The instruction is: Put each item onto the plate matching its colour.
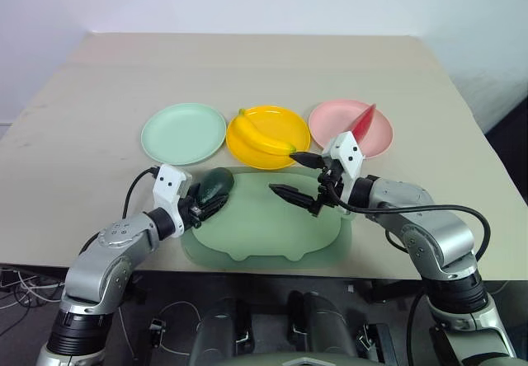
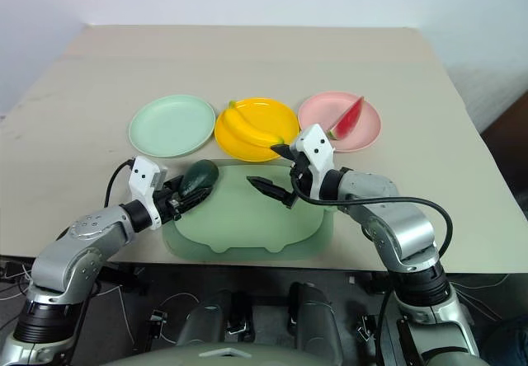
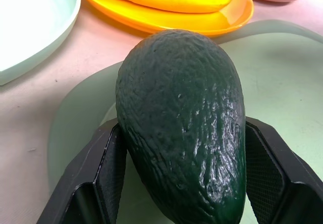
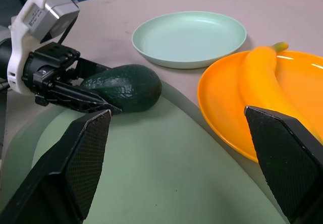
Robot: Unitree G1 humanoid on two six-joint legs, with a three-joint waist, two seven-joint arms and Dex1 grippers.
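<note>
Two left fingers [image 3: 108, 178] clamp the avocado [image 1: 216, 185] at the mat [image 1: 272, 226] edge; right fingers [image 4: 287, 168] spread, empty

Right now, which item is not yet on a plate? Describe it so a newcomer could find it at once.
Start at the large sage-green mat nearest the robot. At its corner on the robot's left lies the avocado, held between the left gripper's fingers. It is dark green, pebbled and egg-shaped, unlike the banana and watermelon wedge, both already on plates.
</note>
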